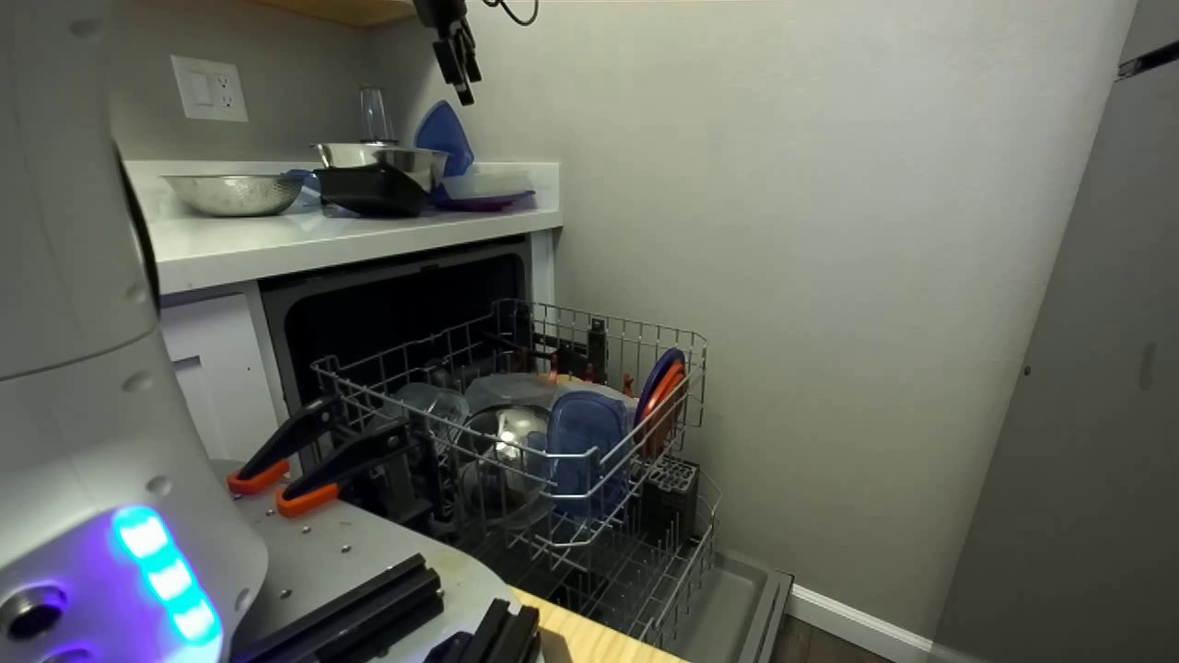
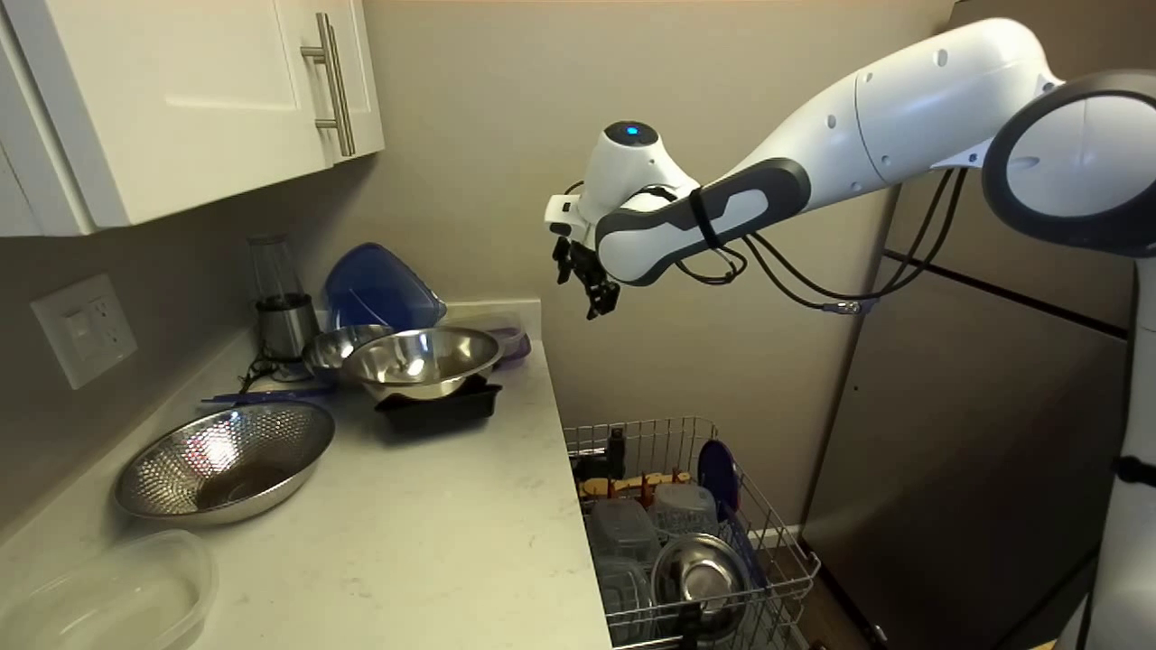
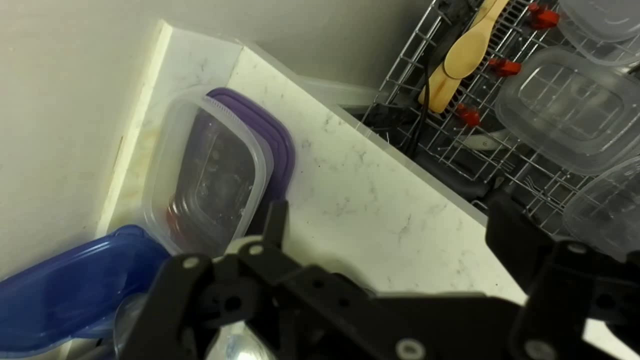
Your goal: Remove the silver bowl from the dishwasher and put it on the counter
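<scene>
The silver bowl (image 2: 701,578) lies tilted in the pulled-out upper rack of the dishwasher (image 1: 401,313), shiny inside, and its side also shows through the wires in an exterior view (image 1: 502,451). It is out of the wrist view. High above the far end of the white counter (image 2: 479,515), my gripper (image 2: 579,289) hangs in the air, well away from the bowl. From the wrist, the gripper (image 3: 392,227) stands wide open, with only bare counter far below between its fingers.
Around the bowl sit clear containers (image 2: 623,533) and a blue container (image 1: 586,447). Counter items include a perforated metal bowl (image 2: 226,460), a wide steel bowl (image 2: 424,361) on a black tray (image 2: 442,408), a blender (image 2: 287,325) and a clear tub (image 3: 215,175). A cabinet (image 2: 199,99) overhangs the counter.
</scene>
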Robot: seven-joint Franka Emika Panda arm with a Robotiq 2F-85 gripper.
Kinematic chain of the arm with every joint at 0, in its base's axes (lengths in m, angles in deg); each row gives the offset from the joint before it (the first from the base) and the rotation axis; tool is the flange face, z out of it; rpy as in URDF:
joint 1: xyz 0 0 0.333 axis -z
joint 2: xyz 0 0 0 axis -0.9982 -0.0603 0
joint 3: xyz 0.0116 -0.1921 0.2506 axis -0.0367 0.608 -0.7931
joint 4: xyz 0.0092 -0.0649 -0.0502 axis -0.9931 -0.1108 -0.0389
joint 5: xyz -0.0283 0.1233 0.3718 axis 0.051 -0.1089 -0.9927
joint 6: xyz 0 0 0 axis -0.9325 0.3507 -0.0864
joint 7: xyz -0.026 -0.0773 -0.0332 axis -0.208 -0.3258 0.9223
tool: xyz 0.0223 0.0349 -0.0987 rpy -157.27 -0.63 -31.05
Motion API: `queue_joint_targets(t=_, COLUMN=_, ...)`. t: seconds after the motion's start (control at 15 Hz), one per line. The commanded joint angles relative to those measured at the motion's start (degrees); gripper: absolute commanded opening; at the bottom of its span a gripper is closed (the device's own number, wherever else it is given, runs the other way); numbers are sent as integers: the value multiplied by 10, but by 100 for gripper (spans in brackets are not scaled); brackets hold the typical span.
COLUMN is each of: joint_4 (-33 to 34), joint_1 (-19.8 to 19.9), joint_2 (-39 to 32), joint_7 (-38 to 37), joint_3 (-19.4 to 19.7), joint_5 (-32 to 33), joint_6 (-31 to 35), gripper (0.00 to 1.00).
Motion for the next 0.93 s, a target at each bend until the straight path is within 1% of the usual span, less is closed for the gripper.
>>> queue_joint_targets(t=0.0, joint_4=-63, joint_1=11, joint_2=45, joint_7=-52, joint_3=7, joint_5=18, joint_6=26, gripper=100)
queue_joint_targets(t=0.4, joint_4=-86, joint_1=17, joint_2=58, joint_7=-93, joint_3=14, joint_5=33, joint_6=36, gripper=100)
queue_joint_targets(t=0.47, joint_4=-51, joint_1=18, joint_2=32, joint_7=-68, joint_3=5, joint_5=15, joint_6=13, gripper=100)
queue_joint_targets(t=0.87, joint_4=-49, joint_1=18, joint_2=28, joint_7=-71, joint_3=4, joint_5=17, joint_6=13, gripper=100)
